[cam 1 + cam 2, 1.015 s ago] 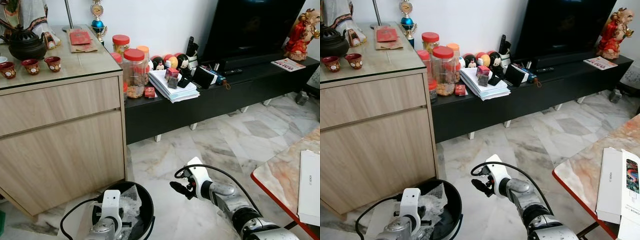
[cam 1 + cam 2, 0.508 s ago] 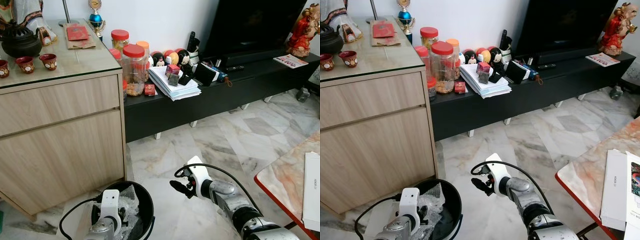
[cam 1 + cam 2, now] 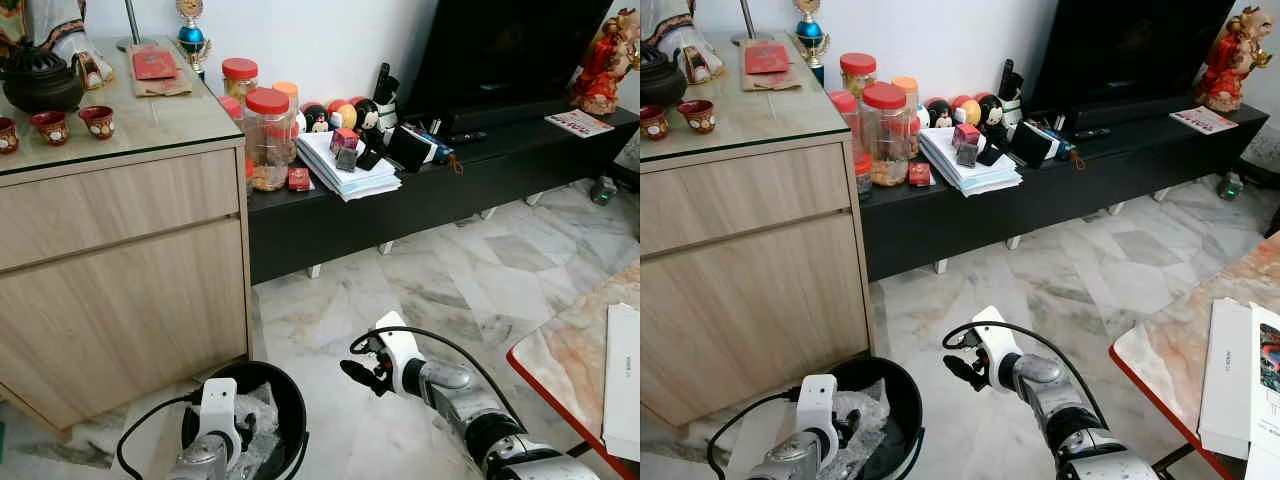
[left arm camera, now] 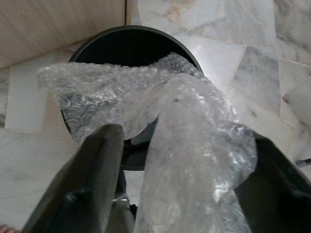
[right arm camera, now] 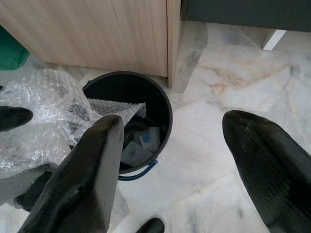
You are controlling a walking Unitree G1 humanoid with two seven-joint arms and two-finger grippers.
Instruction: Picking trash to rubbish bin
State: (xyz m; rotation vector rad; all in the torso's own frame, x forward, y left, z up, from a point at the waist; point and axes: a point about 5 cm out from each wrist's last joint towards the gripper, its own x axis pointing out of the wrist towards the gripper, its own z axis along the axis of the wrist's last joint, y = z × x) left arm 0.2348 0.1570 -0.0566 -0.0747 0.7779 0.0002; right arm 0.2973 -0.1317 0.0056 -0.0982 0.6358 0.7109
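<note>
My left gripper [image 4: 180, 160] is wide open around a crumpled sheet of bubble wrap [image 4: 160, 111], which bulges out between my two black fingers [image 4: 92, 179] and spreads ahead of them. Directly beyond and below my fingertips stands the black rubbish bin [image 4: 131, 43] on the marble floor [image 4: 233, 43]; the far end of the wrap hangs over its open mouth, with part of it draped against the near rim. Just past the bin is the side of a wooden cabinet [image 3: 120, 290]. My right gripper [image 5: 170, 160] is off to the side of the bin, above the floor, its fingers spread wide apart and grasping nothing. From there I look down into the bin, where a few scraps of paper [image 5: 141, 145] lie at the bottom beside the wrap
</note>
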